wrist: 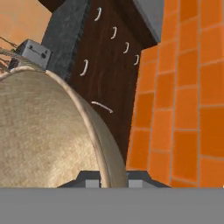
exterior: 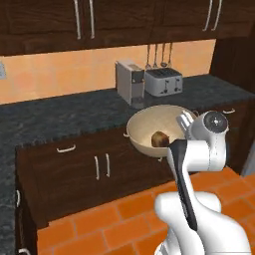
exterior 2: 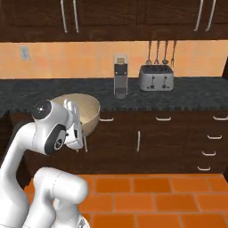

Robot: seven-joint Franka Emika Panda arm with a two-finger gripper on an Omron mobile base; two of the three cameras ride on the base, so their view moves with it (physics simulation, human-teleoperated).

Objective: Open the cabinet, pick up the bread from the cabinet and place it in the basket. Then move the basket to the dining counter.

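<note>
Wide round tan-beige bowl-shaped basket (exterior: pixel 149 130) being held aloft before dark drawers, thin rim being pinched by pincer (wrist: pixel 113 178), jaws pressed against it. Small dark-brown lumpy bread (exterior: pixel 159 139) lying inside. Judged light, stiff; rim grip risking tilt, bread rolling.

Left base view from behind-left, right base view from behind-right, both facing the black granite worktop (exterior: pixel 60 117), sharing toaster (exterior: pixel 163 81) and basket (exterior: pixel 149 127), hand view close along basket rim
</note>
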